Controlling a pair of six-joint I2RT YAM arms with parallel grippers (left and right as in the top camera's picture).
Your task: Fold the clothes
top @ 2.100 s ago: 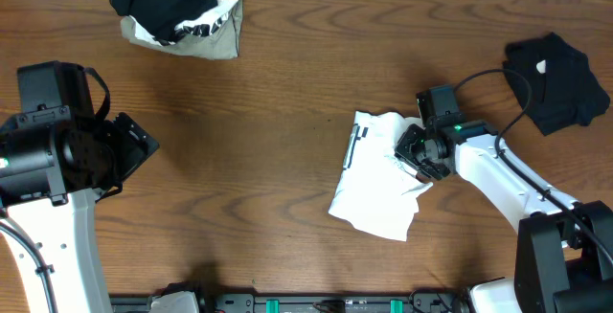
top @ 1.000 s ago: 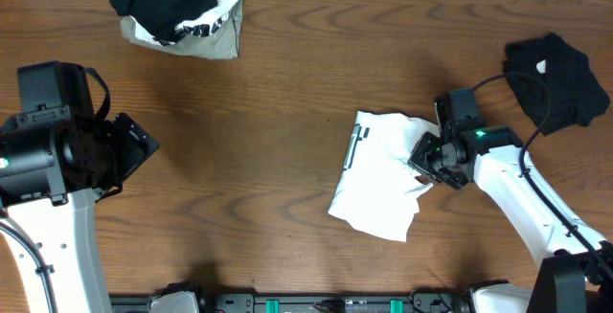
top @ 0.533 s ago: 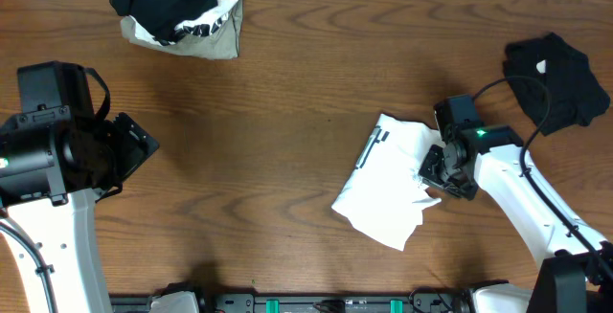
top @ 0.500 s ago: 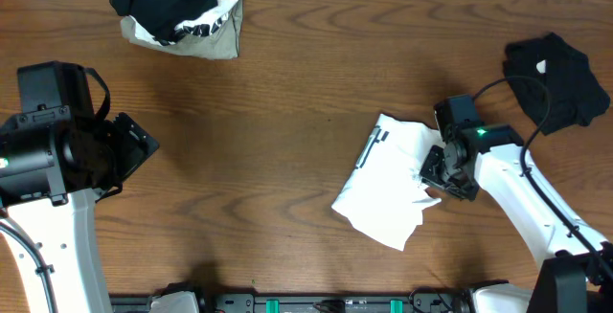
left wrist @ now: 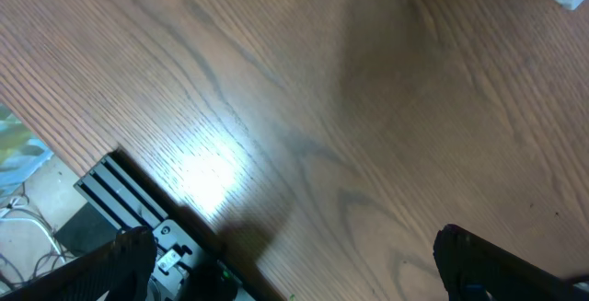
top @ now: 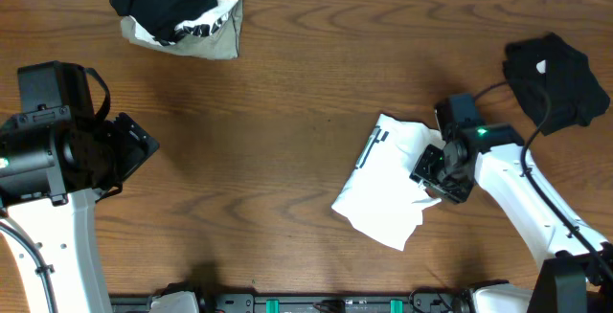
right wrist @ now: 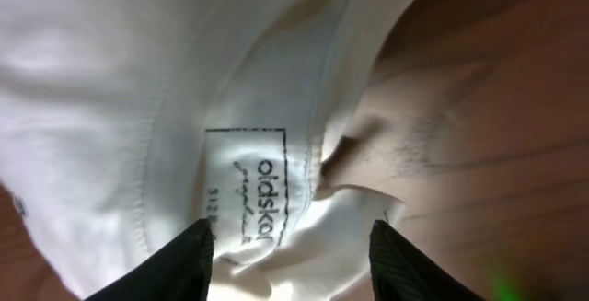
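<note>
Brown wood table [top: 287, 112], entries left to right. Left gripper [left wrist: 294, 260]: parked at the left edge, jaws spread wide, only bare wood between them, well apart from all cloth. Back left: a heap of clothes [top: 177, 11], black over white-with-print over olive-grey, unfolded. Right of centre: white T-shirt [top: 383, 193], crumpled into a rough slanted wedge, with a dark striped mark [top: 375, 144] near its upper left edge. Right gripper [top: 433, 169] sits low on the shirt's right edge. The wrist view shows its jaws partway apart, with the neck label [right wrist: 247, 195] and a collar fold lying between them, not pinched as far as I can judge. Step in hand, my reading: spreading the shirt flat before any fold. To do it well: take a single layer at the collar or shoulder seam, not a bunch; lift little, draw outward, and bring the left arm across to pin the opposite edge. Far right: black garment [top: 556, 78], close beside the right arm; a wide swing could drag it.
</note>
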